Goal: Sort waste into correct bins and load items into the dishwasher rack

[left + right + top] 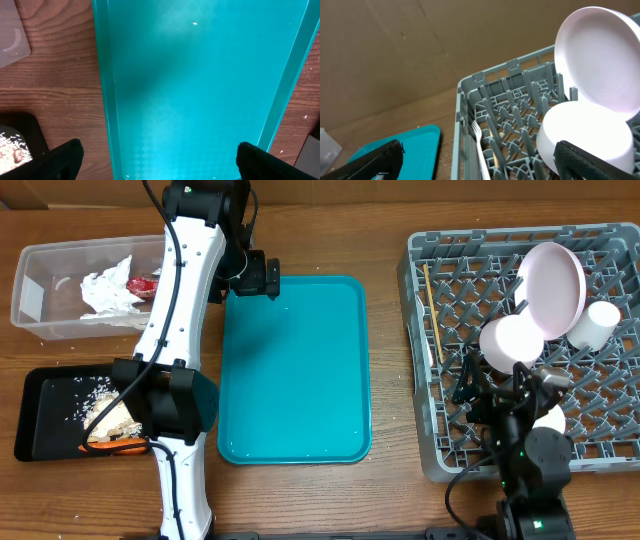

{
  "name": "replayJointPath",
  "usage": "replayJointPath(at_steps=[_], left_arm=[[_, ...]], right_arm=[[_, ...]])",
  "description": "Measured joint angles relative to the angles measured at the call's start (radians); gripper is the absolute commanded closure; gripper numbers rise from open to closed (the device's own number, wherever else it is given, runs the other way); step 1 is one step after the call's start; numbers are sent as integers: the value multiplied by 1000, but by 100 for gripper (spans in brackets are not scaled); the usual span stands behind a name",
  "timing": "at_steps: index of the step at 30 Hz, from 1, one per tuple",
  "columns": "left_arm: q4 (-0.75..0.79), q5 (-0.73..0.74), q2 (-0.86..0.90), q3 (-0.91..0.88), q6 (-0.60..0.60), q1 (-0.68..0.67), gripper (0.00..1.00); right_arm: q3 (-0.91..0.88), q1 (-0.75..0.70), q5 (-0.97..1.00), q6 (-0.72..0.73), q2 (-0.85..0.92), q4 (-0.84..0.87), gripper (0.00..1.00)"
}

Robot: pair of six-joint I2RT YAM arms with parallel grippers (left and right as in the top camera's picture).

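Your left gripper [159,159] hangs wide open over the flat teal plastic tray [295,370]. Your right gripper [482,162] is wide open too, holding nothing, above the big grey grid rack [425,360]. That rack holds one round white plate [553,283], two small white bowls [508,340], one white cup [600,323], thin wooden chopsticks [432,310] and one white plastic fork [479,145]. The clear plastic tub [30,290] holds one crumpled white napkin [108,288] and one shiny red wrapper [143,283]. Your white left arm [185,290] hides part of the shallow black tray [45,415], with its beige crumbs [85,395] and orange carrot [110,446].

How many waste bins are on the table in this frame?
2. The clear tub sits far left, holding the napkin and red wrapper; the black tray lies just nearer the robot, holding food scraps. None seems hidden.
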Motion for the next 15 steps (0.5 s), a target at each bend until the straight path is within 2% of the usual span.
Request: replayJointPath(at_steps=[10, 15], left_arm=[[0, 0, 0, 0, 0, 0, 0], [0, 0, 0, 0, 0, 0, 0]], right_arm=[[-110, -2, -13, -60, -264, -2, 0], [-154, -22, -43, -92, -338, 2, 0]])
